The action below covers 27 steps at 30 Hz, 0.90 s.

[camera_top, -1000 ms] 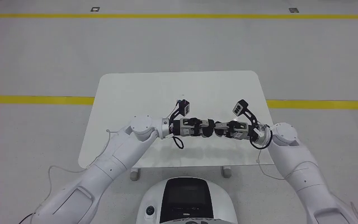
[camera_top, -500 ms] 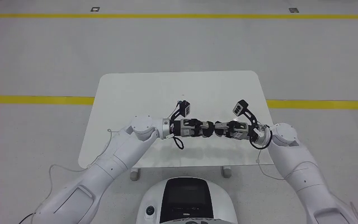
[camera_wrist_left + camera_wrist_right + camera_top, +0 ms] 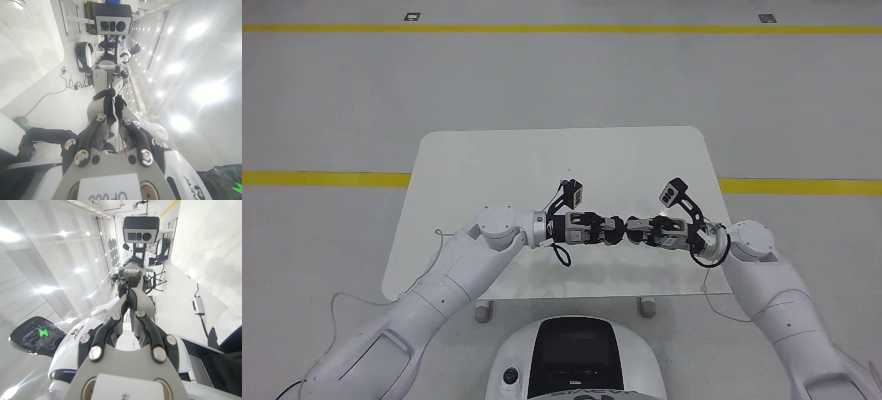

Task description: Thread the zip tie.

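– While the top view is up: left gripper [image 3: 609, 227] and right gripper [image 3: 625, 228] sit nose to nose in the air over the near half of the table [image 3: 492, 170], somewhat right of its middle. Finger spacing is too small to read from up there.

– Noted. Left wrist view?

– Left gripper's fingers are drawn narrow, dark-wrapped tips pinched together. The right gripper's grey tips meet them head-on. A thin dark strand, which I take for the zip tie [image 3: 117, 115], runs back between the left fingers toward the palm. It is held well above the table.

– So the left has it clamped?

– Looks so, though the wrap hides the contact point itself. Right wrist view: ribbed pads [image 3: 133, 302] are closed to a point on what seems the same strand. A short bare stretch bridges across to the left tips.

– Handling?

– My read: featherweight, slick nylon, springy. It should be stiff over a short length and whippy over a long one. Breakage is no worry. Twisting or sliding in the pads is.

– Where to grip?

– On one side, close behind the tail tip so it cannot bow, flat faces against the pads. On the other side, the head, with the slot left uncovered and facing the tail. Which end is which I cannot tell from these views.
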Motion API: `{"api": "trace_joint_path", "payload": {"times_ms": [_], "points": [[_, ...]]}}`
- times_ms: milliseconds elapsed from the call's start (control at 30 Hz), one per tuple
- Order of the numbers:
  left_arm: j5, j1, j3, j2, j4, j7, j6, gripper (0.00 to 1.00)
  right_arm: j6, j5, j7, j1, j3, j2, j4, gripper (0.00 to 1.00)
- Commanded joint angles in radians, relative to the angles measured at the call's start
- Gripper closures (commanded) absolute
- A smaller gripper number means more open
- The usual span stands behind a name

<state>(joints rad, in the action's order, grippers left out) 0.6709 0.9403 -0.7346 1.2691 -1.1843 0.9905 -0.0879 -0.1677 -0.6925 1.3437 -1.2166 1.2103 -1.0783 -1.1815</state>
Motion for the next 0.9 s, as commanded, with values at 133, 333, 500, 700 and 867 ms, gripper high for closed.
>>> {"api": "trace_joint_path", "payload": {"times_ms": [133,333,500,700,867], "points": [[-0.001,-0.001,0.001,0.001,0.001,0.002,0.000,0.93,-0.005,-0.002,0.005,-0.004,0.002,0.001,-0.008,1.00],[-0.001,-0.001,0.001,0.002,0.002,0.002,0.001,0.93,-0.009,-0.001,0.009,-0.006,0.001,0.001,-0.012,1.00],[-0.002,-0.001,0.002,0.002,0.003,0.003,0.001,0.94,-0.010,0.000,0.010,-0.006,0.000,0.002,-0.013,1.00],[-0.004,-0.002,0.003,0.003,0.005,0.004,0.002,1.00,-0.010,0.000,0.008,-0.007,0.000,0.002,-0.014,1.00],[-0.005,-0.002,0.003,0.004,0.004,0.007,-0.003,1.00,-0.007,-0.010,0.015,-0.008,0.001,0.002,-0.010,0.62]]}}
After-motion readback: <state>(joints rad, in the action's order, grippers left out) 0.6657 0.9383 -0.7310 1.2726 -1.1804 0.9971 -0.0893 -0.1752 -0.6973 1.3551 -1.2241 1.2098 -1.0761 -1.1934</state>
